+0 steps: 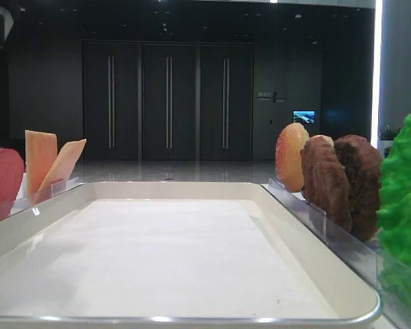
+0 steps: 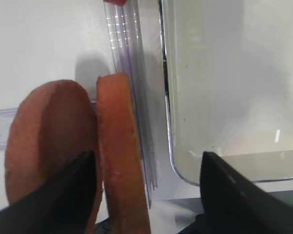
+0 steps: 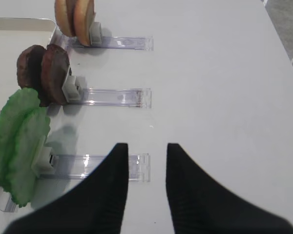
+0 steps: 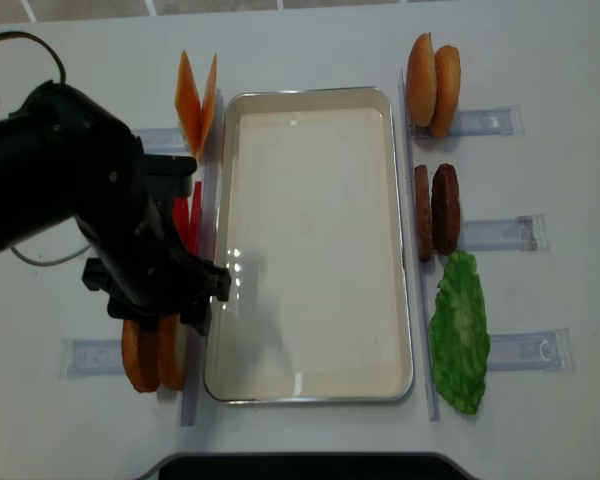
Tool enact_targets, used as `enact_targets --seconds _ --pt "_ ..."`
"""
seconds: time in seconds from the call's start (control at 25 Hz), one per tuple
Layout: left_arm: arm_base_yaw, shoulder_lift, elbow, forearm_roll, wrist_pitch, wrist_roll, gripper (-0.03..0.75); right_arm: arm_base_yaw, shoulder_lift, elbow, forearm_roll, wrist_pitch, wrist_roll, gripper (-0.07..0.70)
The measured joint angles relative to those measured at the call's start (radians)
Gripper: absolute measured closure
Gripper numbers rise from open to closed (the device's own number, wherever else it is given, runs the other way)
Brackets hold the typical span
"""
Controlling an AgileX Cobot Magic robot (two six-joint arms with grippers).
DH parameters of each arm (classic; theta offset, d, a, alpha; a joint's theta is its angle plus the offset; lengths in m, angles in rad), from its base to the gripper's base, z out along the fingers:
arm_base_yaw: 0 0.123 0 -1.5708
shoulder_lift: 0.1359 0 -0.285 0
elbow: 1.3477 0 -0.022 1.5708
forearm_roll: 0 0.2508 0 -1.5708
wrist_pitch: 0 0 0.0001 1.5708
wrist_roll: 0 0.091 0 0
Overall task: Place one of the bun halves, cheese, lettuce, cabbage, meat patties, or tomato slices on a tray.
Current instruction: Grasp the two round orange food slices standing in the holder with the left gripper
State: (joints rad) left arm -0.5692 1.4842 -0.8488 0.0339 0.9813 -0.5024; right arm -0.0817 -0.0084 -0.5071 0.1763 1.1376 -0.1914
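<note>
The white tray (image 4: 310, 392) lies in the middle of the table. At its left stand two orange bun halves (image 4: 152, 358) in a clear holder, with red tomato slices (image 4: 186, 215) and cheese (image 4: 196, 98) further back. My left gripper (image 2: 147, 156) is open and low over the inner bun half (image 2: 119, 156), which stands between its fingers; one finger is at the gap between the two halves, the other over the tray's corner (image 2: 185, 173). My right gripper (image 3: 146, 146) is open and empty, to the right of the lettuce (image 3: 17, 141). Meat patties (image 3: 46, 73) and two more bun halves (image 3: 75, 17) stand behind it.
Clear plastic rails (image 3: 115, 96) run out to the right from each holder on the right side. The left arm's dark body (image 4: 90, 200) covers part of the left row. A dark hall with doors (image 1: 168, 103) lies beyond the table.
</note>
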Motion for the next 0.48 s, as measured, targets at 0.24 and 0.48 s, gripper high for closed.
enact_targets --seconds 0.24,0.48 --pt "0.0 0.007 0.0 0.002 0.001 -0.001 0.209 0.0 0.0 0.0 0.0 0.0 0.001 0.441" --pt "0.0 0.007 0.0 0.004 0.016 -0.001 0.221 0.0 0.0 0.0 0.0 0.0 0.001 0.441"
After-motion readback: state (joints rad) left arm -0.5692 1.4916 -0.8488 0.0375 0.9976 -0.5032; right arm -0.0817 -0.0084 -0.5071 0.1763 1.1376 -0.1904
